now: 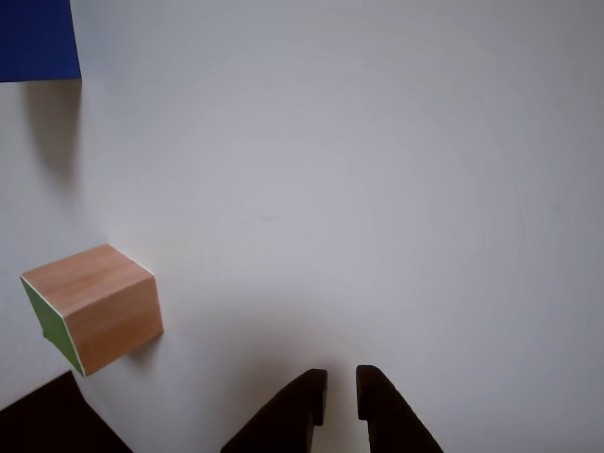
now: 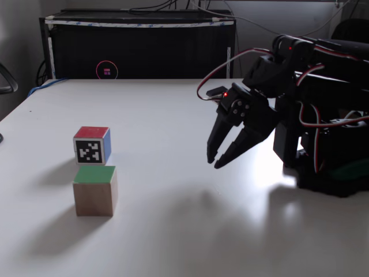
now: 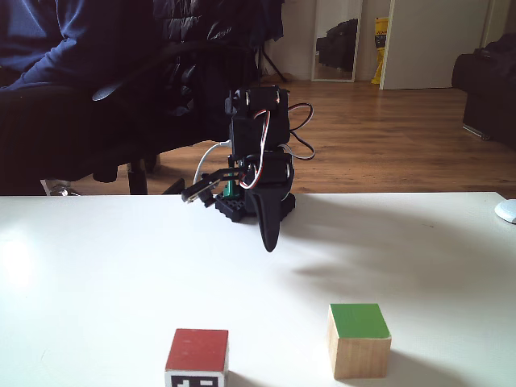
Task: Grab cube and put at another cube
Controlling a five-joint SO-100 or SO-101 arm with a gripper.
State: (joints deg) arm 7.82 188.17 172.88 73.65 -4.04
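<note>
The cube (image 2: 95,193), wood-grain with a green top, sits on the white table at the front left; it also lies at the left of the other view as cube (image 1: 94,307) and at the front right as cube (image 3: 359,339). Just behind it stands another cube (image 2: 92,145) with a red top, a blue side and a black-and-white marker, again as another cube (image 3: 197,359). My gripper (image 2: 214,164) hangs above the table well to the right of both, pointing down, open by a narrow gap and holding nothing. Its gripper (image 1: 342,377) tips sit right of the cube, and the gripper (image 3: 268,246) hangs edge-on.
A black cabinet (image 2: 138,49) lines the table's far edge. The arm's base (image 2: 328,167) stands at the right. A blue patch (image 1: 38,38) fills the top left corner of the other view. A white mouse (image 3: 506,210) lies at the right edge; a person in dark clothing (image 3: 48,48) sits behind.
</note>
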